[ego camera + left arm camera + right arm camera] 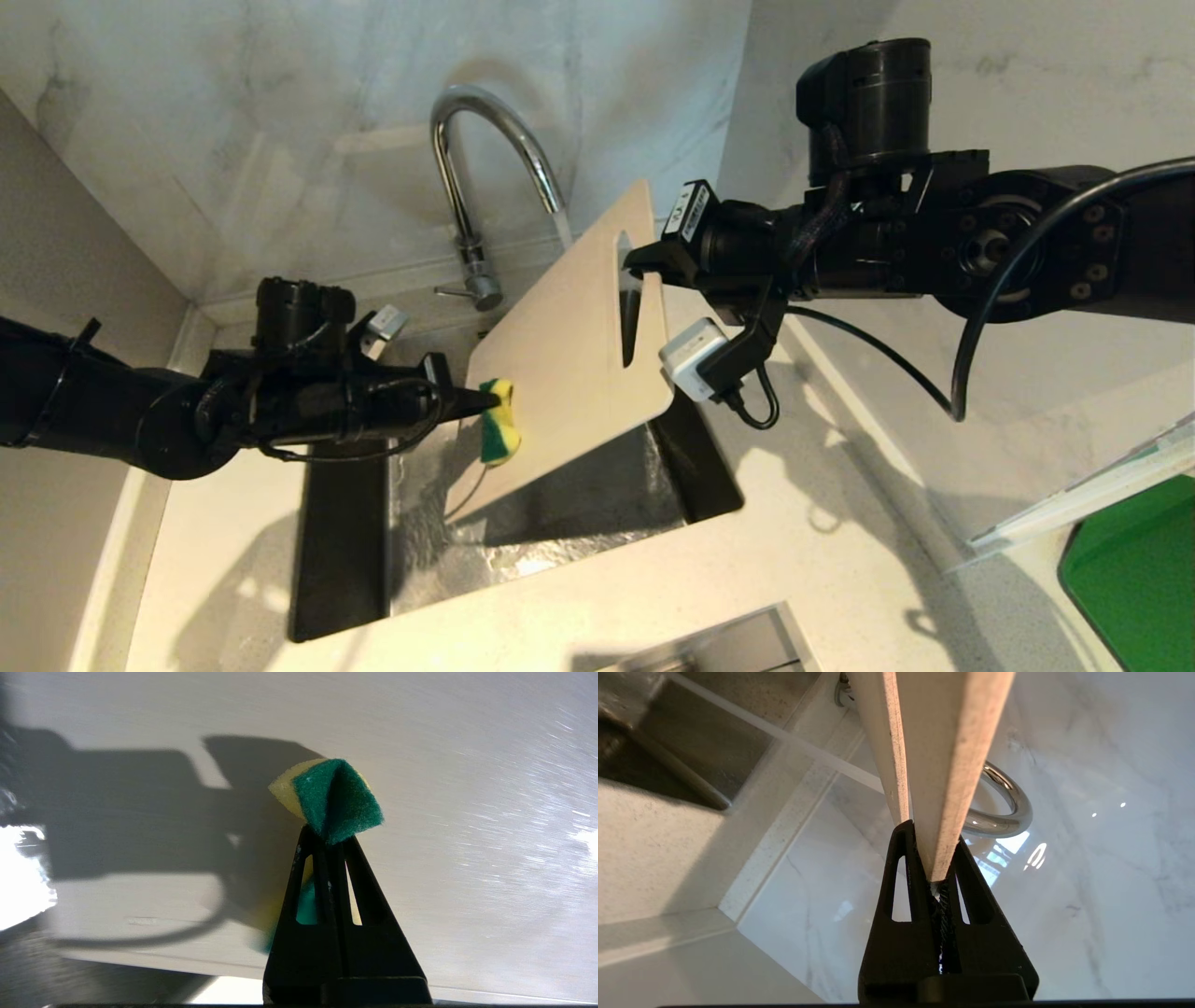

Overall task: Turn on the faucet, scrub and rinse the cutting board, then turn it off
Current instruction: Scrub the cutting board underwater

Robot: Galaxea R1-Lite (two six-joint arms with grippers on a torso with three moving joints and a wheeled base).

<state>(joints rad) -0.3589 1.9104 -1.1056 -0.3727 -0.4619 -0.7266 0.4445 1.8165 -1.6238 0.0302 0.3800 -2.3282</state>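
right tool [644, 266] pinches cutting board [560, 364] tilted over sink [579, 523]; left tool [490, 403] pinches sponge [499, 420] against board; faucet [485, 159] running.

I can read no text anywhere in these views. The only printed thing I find is a small white label [692, 213] on the wrist of the right arm, beside the cutting board [560, 355]; its dark markings are too small for me to make out.
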